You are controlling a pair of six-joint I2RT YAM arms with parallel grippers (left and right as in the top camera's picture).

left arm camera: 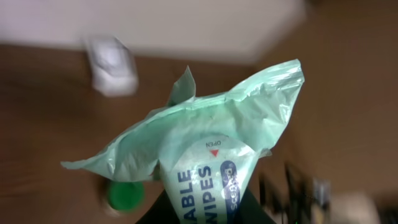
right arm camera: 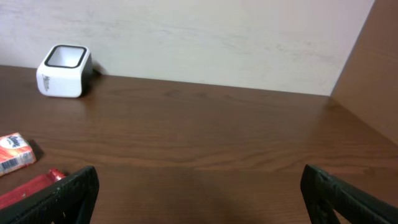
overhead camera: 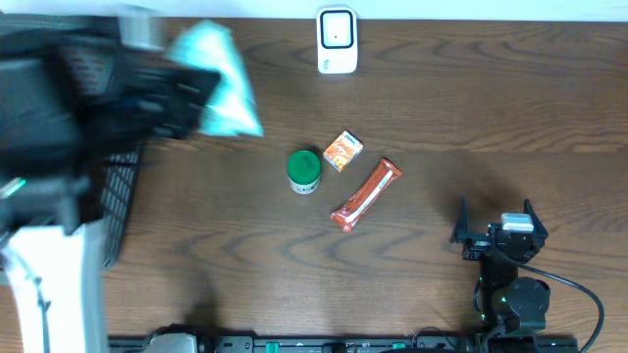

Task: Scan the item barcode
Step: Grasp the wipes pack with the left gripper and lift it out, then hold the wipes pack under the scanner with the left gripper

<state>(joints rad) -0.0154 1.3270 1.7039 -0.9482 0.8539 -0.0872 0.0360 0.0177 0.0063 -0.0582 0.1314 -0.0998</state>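
Observation:
A pale green pack of wipes (overhead camera: 218,80) hangs in the air over the table's back left, with my left gripper (overhead camera: 186,96) shut on it. The left wrist view shows the crumpled pack (left arm camera: 211,143) rising from between the dark fingers (left arm camera: 258,214) at the bottom edge; no barcode shows on this face. To the right of the pack, at the back edge, stands the white scanner (overhead camera: 337,41), blurred in the left wrist view (left arm camera: 112,65) and sharp at the right wrist view's left (right arm camera: 64,71). My right gripper (overhead camera: 496,227) rests open at the front right, nothing between its fingers (right arm camera: 71,193).
A green-lidded jar (overhead camera: 304,172), a small orange box (overhead camera: 342,150) and a red-orange bar (overhead camera: 365,194) lie mid-table. A grey plastic basket (overhead camera: 123,196) stands at the left edge under the left arm. A pale wall (right arm camera: 205,37) runs behind the table.

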